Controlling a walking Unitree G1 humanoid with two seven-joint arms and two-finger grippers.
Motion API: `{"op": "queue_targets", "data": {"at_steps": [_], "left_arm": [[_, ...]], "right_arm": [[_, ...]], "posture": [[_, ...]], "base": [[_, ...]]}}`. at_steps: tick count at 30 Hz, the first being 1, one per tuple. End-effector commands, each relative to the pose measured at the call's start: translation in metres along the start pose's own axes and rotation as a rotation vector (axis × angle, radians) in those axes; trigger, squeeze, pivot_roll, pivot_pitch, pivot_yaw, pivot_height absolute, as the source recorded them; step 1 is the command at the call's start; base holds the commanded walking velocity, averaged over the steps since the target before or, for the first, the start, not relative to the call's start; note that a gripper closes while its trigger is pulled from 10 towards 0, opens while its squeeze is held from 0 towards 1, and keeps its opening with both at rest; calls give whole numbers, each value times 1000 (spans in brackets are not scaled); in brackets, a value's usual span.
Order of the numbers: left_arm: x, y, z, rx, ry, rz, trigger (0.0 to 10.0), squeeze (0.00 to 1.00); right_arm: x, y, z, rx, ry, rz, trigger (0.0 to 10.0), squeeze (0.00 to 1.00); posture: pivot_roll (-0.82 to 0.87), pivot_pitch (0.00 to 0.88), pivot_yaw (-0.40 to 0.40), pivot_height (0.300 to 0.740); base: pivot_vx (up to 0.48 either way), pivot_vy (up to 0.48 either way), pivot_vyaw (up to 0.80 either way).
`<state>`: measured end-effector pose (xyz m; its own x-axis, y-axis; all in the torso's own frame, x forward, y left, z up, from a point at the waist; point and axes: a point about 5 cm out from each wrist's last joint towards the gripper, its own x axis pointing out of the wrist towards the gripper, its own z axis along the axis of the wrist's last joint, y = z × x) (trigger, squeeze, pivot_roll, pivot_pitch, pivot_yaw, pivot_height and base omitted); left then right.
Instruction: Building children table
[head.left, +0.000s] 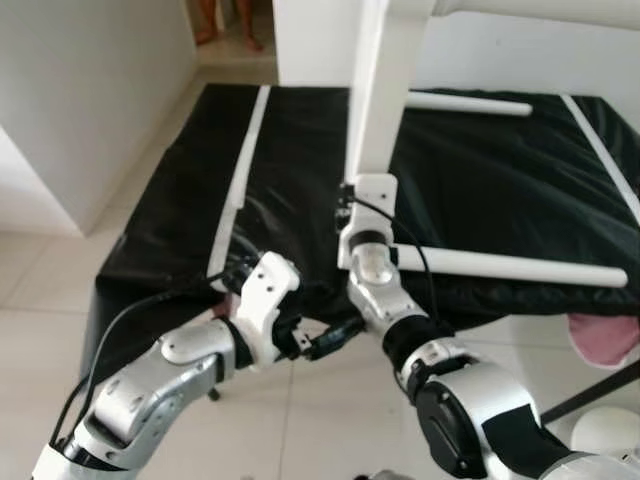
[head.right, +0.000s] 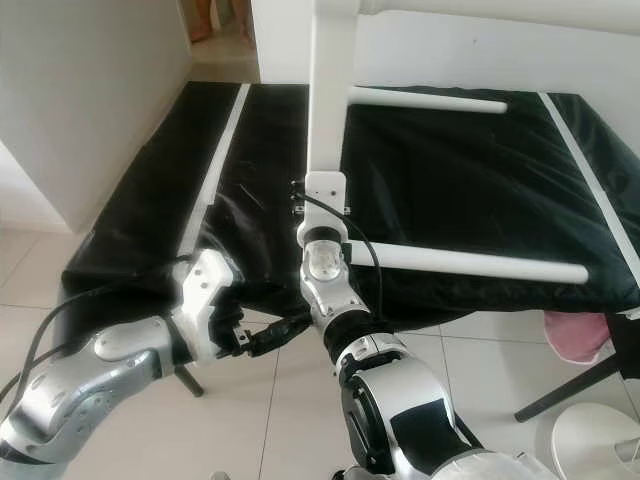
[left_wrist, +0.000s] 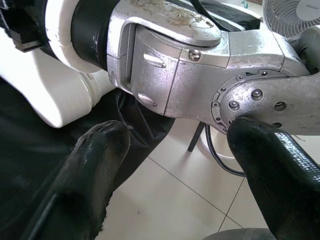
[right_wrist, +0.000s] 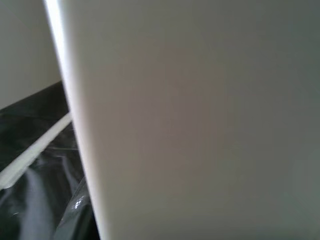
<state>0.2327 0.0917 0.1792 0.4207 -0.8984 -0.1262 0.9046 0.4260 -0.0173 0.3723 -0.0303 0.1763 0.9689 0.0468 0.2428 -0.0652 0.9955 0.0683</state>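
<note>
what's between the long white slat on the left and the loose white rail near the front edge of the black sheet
The upright white table leg stands between the slat and the rail, with the right end effector against its foot, on the black sheet; head views show it.

A table leg (head.left: 378, 95) stands upright at upper centre on a sheet (head.left: 480, 190). Rods (head.left: 505, 267) lie to its right, a slat (head.left: 243, 150) to its left.
</note>
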Motion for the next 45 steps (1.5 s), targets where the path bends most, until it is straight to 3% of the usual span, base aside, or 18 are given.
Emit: {"op": "queue_targets", "data": {"at_steps": [1, 20, 21, 25, 26, 33, 34, 35, 36, 45], "left_arm": [[0, -6, 3, 13, -6, -127, 10000, 0], [0, -6, 3, 20, -5, -120, 10000, 0], [0, -6, 3, 21, -4, -122, 10000, 0], [1, -7, 3, 21, -4, -126, 10000, 0], [1, -7, 3, 21, -5, -128, 10000, 0], [2, -8, 3, 24, -5, -140, 10000, 0], [2, -9, 3, 25, -5, -142, 10000, 0], [2, -9, 3, 25, -5, -142, 10000, 0], [2, -9, 4, 27, -6, -146, 10000, 0], [2, -10, 4, 29, -8, -146, 10000, 0]], "right_arm": [[-22, 62, -1, 93, 12, 209, 0, 0], [-24, 77, 4, 138, 14, 300, 0, 0], [-25, 75, 2, 140, 19, 294, 10000, 0], [-26, 70, -2, 138, 18, 293, 10000, 27], [-26, 69, -2, 140, 12, 307, 10000, 1000], [-27, 60, -2, 168, -19, 302, 10000, 1000], [-29, 58, -3, 162, -37, 319, 10000, 361], [-29, 58, -3, 162, -37, 319, 10000, 361], [-32, 54, -4, 153, -57, 342, 10000, 0], [-39, 39, -10, 136, -88, 324, 10000, 0]], "posture": [[95, 47, -18, 740], [105, 29, -19, 740], [106, 23, -19, 740], [104, 22, -18, 740], [102, 22, -15, 740], [95, 20, -11, 740], [95, 22, -10, 740], [95, 22, -10, 740], [94, 22, -10, 740], [88, 29, -13, 740]], "base": [[0, 0, 0], [0, 0, 0], [0, 0, 0], [0, 0, 0], [0, 0, 0], [0, 0, 0], [0, 0, 0], [0, 0, 0], [0, 0, 0], [0, 0, 0]]}}
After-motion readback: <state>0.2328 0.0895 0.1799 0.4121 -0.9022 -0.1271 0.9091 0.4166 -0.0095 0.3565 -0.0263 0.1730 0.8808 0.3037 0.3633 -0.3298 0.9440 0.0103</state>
